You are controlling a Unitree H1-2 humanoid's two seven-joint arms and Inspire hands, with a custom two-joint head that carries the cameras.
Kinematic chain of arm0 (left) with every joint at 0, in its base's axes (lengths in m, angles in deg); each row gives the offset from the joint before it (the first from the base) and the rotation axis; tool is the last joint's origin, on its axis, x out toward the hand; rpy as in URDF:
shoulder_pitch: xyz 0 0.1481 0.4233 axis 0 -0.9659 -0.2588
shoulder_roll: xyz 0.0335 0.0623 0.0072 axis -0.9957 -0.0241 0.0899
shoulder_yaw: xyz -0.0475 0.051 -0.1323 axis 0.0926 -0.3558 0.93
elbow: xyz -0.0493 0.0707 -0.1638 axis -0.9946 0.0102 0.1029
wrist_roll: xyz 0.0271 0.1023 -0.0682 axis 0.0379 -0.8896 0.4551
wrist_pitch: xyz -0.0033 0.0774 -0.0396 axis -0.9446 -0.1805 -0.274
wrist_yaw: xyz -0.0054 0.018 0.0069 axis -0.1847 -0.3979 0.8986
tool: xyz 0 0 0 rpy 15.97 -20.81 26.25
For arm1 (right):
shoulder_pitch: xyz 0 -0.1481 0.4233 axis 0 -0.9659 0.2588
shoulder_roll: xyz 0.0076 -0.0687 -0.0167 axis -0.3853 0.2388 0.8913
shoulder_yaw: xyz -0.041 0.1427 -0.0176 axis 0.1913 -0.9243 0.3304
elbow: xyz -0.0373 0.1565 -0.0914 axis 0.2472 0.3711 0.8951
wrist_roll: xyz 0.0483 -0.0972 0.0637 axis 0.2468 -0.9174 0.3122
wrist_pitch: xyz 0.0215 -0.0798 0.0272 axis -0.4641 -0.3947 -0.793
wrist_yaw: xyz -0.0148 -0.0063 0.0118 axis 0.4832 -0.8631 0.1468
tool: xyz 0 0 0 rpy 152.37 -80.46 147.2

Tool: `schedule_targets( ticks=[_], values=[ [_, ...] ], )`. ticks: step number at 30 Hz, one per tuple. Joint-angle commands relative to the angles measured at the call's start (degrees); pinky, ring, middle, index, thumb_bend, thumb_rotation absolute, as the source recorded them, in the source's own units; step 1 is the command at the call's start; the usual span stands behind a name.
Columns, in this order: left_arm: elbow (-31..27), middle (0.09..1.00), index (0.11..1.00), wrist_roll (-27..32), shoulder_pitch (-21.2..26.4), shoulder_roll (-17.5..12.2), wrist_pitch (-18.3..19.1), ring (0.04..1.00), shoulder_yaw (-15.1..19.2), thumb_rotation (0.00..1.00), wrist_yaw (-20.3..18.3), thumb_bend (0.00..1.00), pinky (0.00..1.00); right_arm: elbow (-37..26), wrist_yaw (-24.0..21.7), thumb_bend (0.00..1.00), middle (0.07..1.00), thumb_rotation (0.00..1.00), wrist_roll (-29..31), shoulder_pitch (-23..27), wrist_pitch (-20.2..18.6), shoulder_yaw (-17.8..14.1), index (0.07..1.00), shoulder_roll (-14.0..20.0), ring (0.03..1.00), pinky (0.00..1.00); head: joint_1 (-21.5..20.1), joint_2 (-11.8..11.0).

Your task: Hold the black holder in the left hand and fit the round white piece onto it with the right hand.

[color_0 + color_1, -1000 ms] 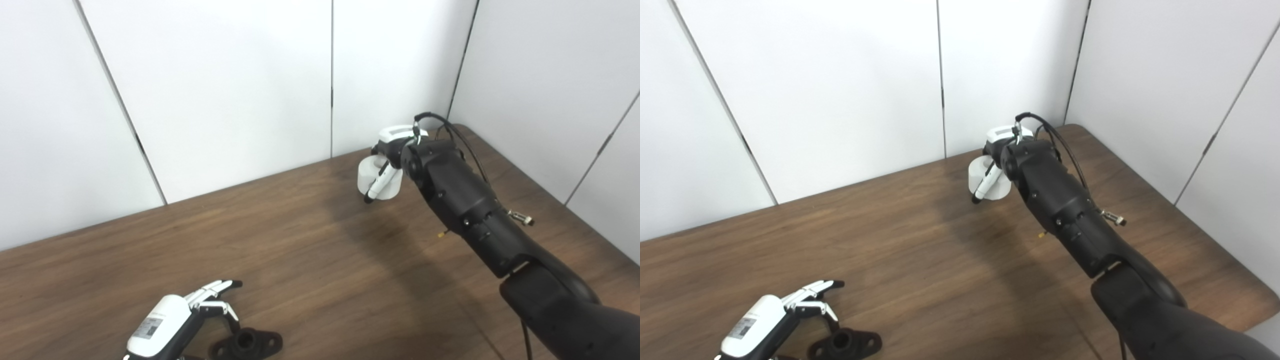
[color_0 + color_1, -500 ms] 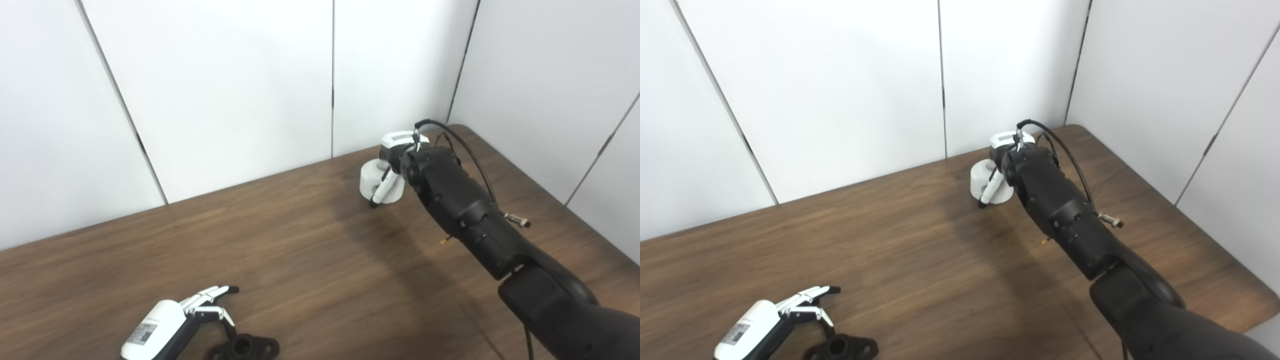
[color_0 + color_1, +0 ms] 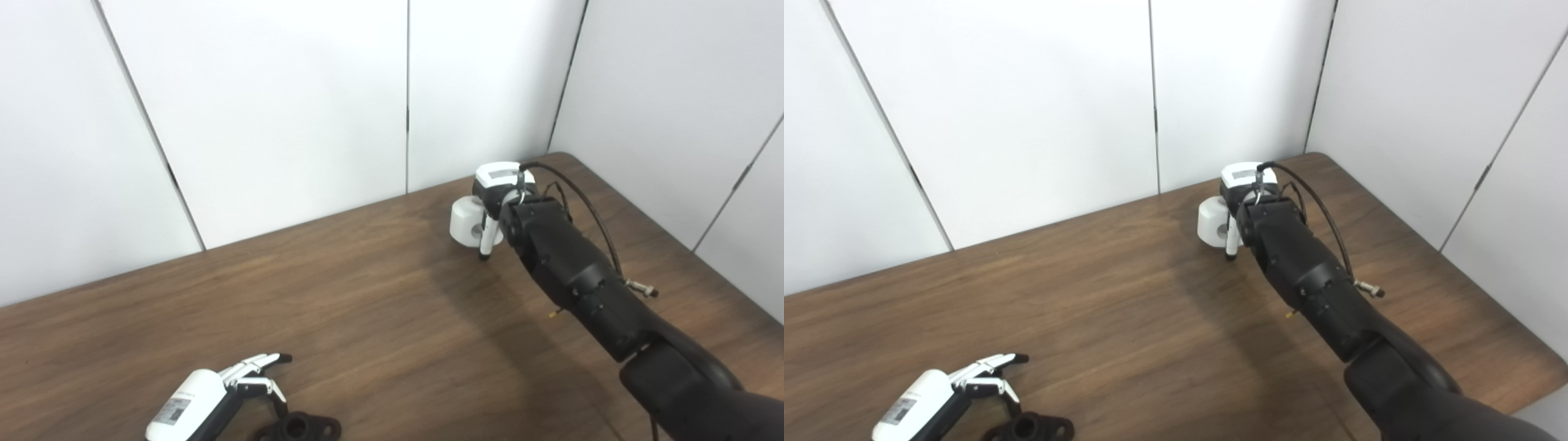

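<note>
Left eye view shows a brown wooden table point(image 3: 343, 306) set in a corner of white wall panels point(image 3: 275, 110), with nothing lying between its two ends. At the far right end, the right hand point(image 3: 499, 196) is closed around the round white piece point(image 3: 467, 223), one white finger point(image 3: 488, 236) crossing its front and pointing down toward the table. A black cable point(image 3: 582, 196) loops over the dark forearm behind it. The white piece is a short, thick cylinder with a small hole in the face turned to the camera. At the near left edge, the left hand point(image 3: 961, 389) holds the black holder point(image 3: 1032, 426). The holder is partly cut off by the picture's edge: a raised round socket with a flat ear beside it.
</note>
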Motion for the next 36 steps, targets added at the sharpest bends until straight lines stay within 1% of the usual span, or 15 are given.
schedule_targets(
  ticks=[1, 6, 10, 14, 15, 16, 19, 21, 22, 23, 25, 27, 28, 30, 36],
  values=[
    [1.45, 0.884, 0.487, -1.25, -2.63, -1.70, 2.88, 0.877, -0.97, 0.05, -4.34, 0.52, 0.75, -2.38, 4.16, 0.52, 0.726, 0.13, 0.72, 1.96, 0.75, -0.40, 0.481, 1.58, 0.772, 0.80, 0.29, 0.22],
    [0.49, 0.880, 0.487, -1.31, -2.80, -1.39, 4.21, 0.877, -0.95, 0.05, -5.14, 0.52, 0.75, -3.27, 10.42, 0.52, 0.679, 0.13, 2.94, 1.23, 2.63, -0.38, 0.482, 1.51, 0.733, 0.75, 1.10, 0.62],
    [-0.66, 0.881, 0.487, -1.84, -2.91, -1.11, 5.59, 0.877, -1.20, 0.05, -5.64, 0.52, 0.75, -4.92, 12.17, 0.52, 0.679, 0.14, 3.05, 1.07, 2.82, 0.37, 0.483, 1.66, 0.729, 0.74, 2.67, 1.19],
    [-1.70, 0.877, 0.487, -2.15, -3.09, -0.20, 7.02, 0.874, -1.44, 0.05, -5.61, 0.52, 0.74, -7.73, 14.21, 0.52, 0.687, 0.14, 5.11, 0.24, 4.39, -0.37, 0.484, 1.98, 0.728, 0.73, 7.07, 2.62],
    [-1.76, 0.879, 0.487, -2.47, -3.15, 0.09, 7.25, 0.877, -1.64, 0.05, -5.41, 0.52, 0.75, -9.31, 14.12, 0.52, 0.690, 0.14, 5.94, -0.26, 4.63, -0.76, 0.484, 2.01, 0.731, 0.74, 9.05, 3.11],
    [-1.60, 0.880, 0.487, -2.78, -3.19, 0.32, 7.27, 0.879, -1.82, 0.05, -5.15, 0.52, 0.75, -11.17, 14.10, 0.52, 0.692, 0.14, 6.83, -0.86, 5.04, -1.08, 0.483, 1.95, 0.735, 0.74, 9.05, 3.11],
    [-1.72, 0.889, 0.487, -4.54, -3.39, 1.26, 8.31, 0.888, -2.36, 0.05, -5.07, 0.52, 0.76, -16.89, 13.27, 0.52, 0.697, 0.14, 8.53, -3.00, 6.23, -1.37, 0.482, 2.24, 0.742, 0.72, 14.25, 4.37],
    [-1.56, 0.893, 0.487, -6.50, -3.58, 2.27, 10.00, 0.891, -2.64, 0.05, -4.68, 0.52, 0.76, -21.68, 12.94, 0.52, 0.693, 0.14, 10.12, -4.99, 7.71, -1.70, 0.482, 2.38, 0.730, 0.71, 18.37, 5.27],
    [-1.33, 0.898, 0.487, -7.40, -3.65, 2.78, 10.88, 0.895, -2.66, 0.06, -4.42, 0.52, 0.78, -23.79, 12.51, 0.52, 0.690, 0.14, 10.59, -5.82, 8.08, -1.82, 0.482, 2.41, 0.726, 0.70, 18.94, 5.39],
    [-0.78, 0.903, 0.488, -8.27, -3.66, 3.37, 11.53, 0.900, -2.64, 0.06, -3.84, 0.52, 0.79, -25.80, 11.97, 0.52, 0.689, 0.14, 10.87, -6.61, 8.35, -1.90, 0.482, 2.52, 0.726, 0.70, 21.22, 5.78],
    [0.88, 0.905, 0.487, -10.08, -3.54, 4.56, 12.32, 0.902, -2.48, 0.06, -2.28, 0.52, 0.80, -29.91, 11.53, 0.52, 0.685, 0.14, 11.67, -8.36, 9.31, -2.23, 0.482, 2.46, 0.722, 0.70, 23.79, 6.15],
    [1.54, 0.917, 0.487, -11.98, -3.29, 5.64, 14.29, 0.916, -2.70, 0.06, -2.27, 0.52, 0.82, -33.10, 11.37, 0.52, 0.685, 0.14, 12.65, -9.88, 11.03, -2.61, 0.482, 2.62, 0.724, 0.71, 27.52, 6.92],
    [1.82, 0.926, 0.488, -12.68, -3.11, 6.03, 15.08, 0.927, -2.84, 0.06, -2.32, 0.52, 0.84, -34.23, 11.60, 0.52, 0.684, 0.14, 13.33, -10.53, 12.29, -2.74, 0.482, 2.68, 0.720, 0.70, 27.52, 6.92],
    [2.46, 0.934, 0.487, -13.80, -2.75, 6.78, 15.97, 0.938, -3.11, 0.06, -1.93, 0.52, 0.85, -36.33, 11.47, 0.52, 0.685, 0.14, 14.54, -11.71, 13.86, -3.35, 0.482, 2.58, 0.719, 0.70, 29.95, 7.68],
    [4.55, 0.939, 0.486, -15.47, -1.64, 8.67, 17.52, 0.946, -3.14, 0.06, -0.55, 0.52, 0.86, -42.98, 9.35, 0.52, 0.689, 0.14, 17.62, -14.01, 15.48, -4.37, 0.481, 1.11, 0.742, 0.71, 32.12, 9.58]
  ],
)
